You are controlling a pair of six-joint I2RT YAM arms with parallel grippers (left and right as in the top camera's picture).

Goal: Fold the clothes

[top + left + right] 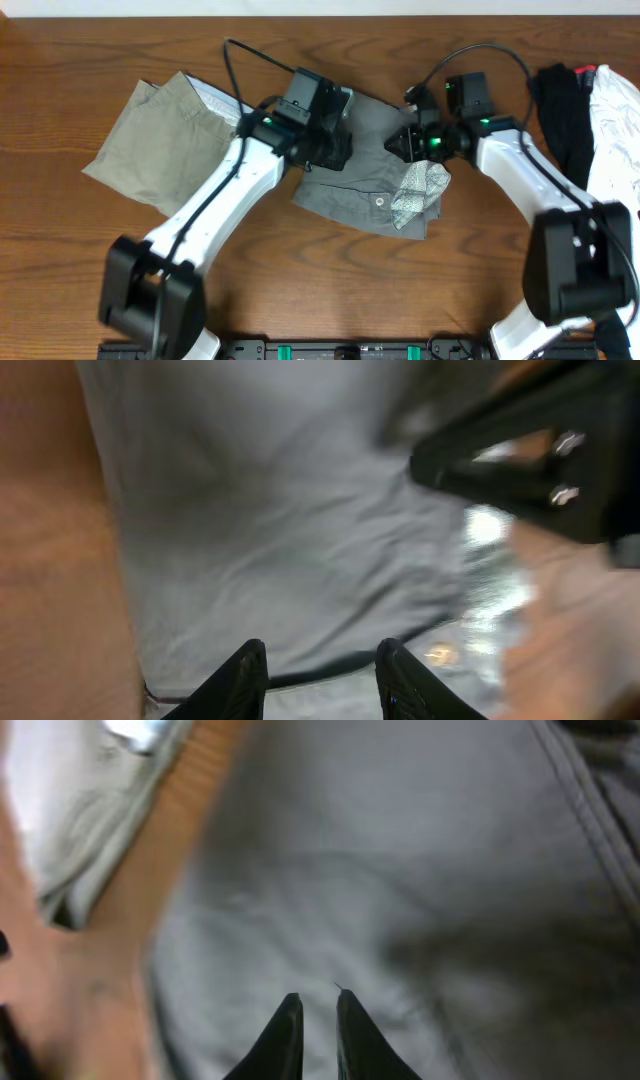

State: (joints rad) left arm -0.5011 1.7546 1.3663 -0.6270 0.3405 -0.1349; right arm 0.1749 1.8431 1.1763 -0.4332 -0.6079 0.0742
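Note:
Mid-grey shorts (365, 180) lie crumpled at the table's middle, with the pale patterned lining (417, 192) turned out at their right end. My left gripper (338, 150) is at their upper left edge. In the left wrist view the grey cloth (300, 530) lies below the parted fingers, with my left gripper (322, 660) part open and empty. My right gripper (403, 145) is at the upper right edge. Up close my right gripper (318, 1005) is almost closed, holding nothing, above the grey cloth (330, 870). Khaki shorts (160, 140) lie flat at the left.
A black garment (562, 110) and a white cloth (618, 130) are heaped at the table's right edge. Bare wooden table (300, 270) shows in front of the shorts. The right arm's black wrist (530, 455) crosses the left wrist view.

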